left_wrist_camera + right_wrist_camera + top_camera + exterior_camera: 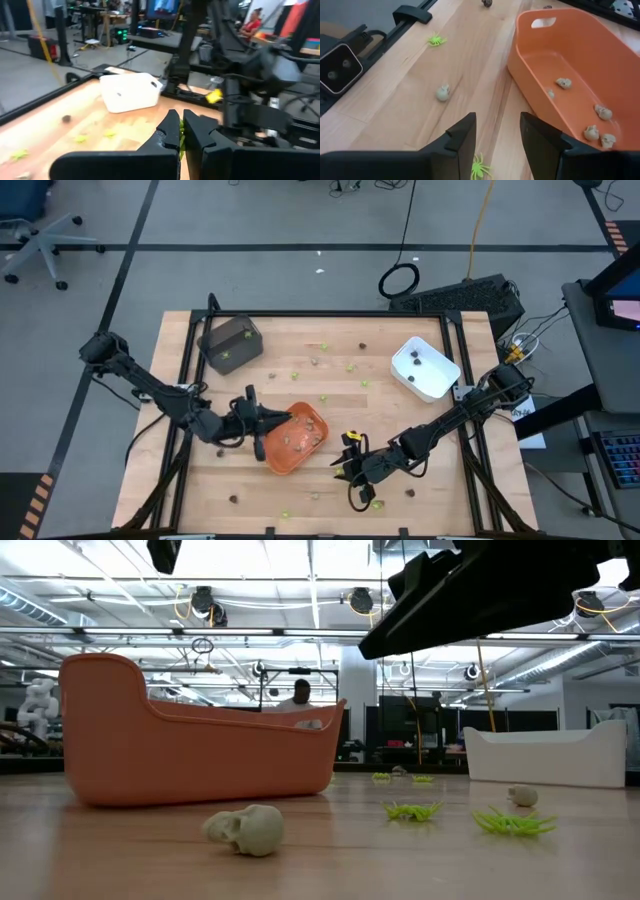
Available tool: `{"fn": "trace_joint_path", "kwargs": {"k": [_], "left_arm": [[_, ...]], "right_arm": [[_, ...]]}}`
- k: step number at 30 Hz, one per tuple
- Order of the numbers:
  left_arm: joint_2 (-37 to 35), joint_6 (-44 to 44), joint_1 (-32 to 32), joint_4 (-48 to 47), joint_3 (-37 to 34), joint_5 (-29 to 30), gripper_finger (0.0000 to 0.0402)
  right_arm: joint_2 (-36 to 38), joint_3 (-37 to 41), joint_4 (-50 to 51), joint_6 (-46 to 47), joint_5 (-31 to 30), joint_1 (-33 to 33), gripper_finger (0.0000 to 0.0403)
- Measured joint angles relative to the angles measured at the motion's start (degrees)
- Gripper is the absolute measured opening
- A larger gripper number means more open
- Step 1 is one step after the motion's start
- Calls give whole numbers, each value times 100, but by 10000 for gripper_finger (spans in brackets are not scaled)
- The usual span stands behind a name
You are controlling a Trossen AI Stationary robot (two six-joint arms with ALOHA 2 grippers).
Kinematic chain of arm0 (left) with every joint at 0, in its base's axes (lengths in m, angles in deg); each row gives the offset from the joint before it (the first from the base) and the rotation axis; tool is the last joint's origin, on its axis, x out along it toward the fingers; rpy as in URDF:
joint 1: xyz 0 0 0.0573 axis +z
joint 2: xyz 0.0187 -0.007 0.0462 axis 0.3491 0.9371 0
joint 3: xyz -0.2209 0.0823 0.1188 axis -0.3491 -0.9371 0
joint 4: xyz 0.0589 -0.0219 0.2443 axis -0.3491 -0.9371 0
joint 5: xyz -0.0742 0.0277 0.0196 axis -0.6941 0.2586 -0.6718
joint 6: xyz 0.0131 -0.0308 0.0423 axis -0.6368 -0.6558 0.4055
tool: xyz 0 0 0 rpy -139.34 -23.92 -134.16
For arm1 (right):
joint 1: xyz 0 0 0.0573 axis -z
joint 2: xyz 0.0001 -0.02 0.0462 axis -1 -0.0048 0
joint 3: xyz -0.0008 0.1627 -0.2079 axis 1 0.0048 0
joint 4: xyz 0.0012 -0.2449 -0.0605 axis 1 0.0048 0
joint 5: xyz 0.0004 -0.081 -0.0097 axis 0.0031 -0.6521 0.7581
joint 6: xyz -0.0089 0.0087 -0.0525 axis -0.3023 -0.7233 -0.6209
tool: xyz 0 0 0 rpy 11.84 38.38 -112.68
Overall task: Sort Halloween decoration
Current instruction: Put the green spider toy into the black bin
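Observation:
The decoration pieces lie scattered on the wooden table: lime-green spiders (436, 39) (412, 810), tan-grey skulls (443, 92) (245, 830) and dark brown bits (362, 346). Several skulls (597, 125) lie inside the orange tray (295, 438). My left gripper (181, 131) sits at the orange tray's left edge (268, 420), shut on a lime-green piece. My right gripper (497, 132) is open, right of the orange tray near the table's near edge (345, 468). A green spider (480, 171) lies on the wood below the gap between its fingers, untouched. My left gripper pinches a lime-green piece (180, 138) between its two fingers. Only a thin sliver of it shows in the narrow gap. The fingers hide the rest, so which part they hold cannot be told.
A white tray (425, 368) stands at the far right and holds a few dark pieces. A dark grey tray (230, 343) stands at the far left. The low camera's box (337, 67) sits at the near edge. A black frame rims the table.

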Motion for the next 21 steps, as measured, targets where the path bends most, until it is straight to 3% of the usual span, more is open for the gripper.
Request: {"fn": "trace_joint_path", "kwargs": {"k": [6, 13, 21], "left_arm": [[-659, -112, 693, -1072, 0, -328, 1], [-1562, -757, 2078, -3437, 7, -908, 1], [-1693, -998, 3713, -5277, 7, -949, 1]], "right_arm": [[0, 0, 311, 7, 0, 0, 137], [0, 2, 314, 20, 0, 0, 137], [2, 2, 132, 18, -2, 0, 137]]}}
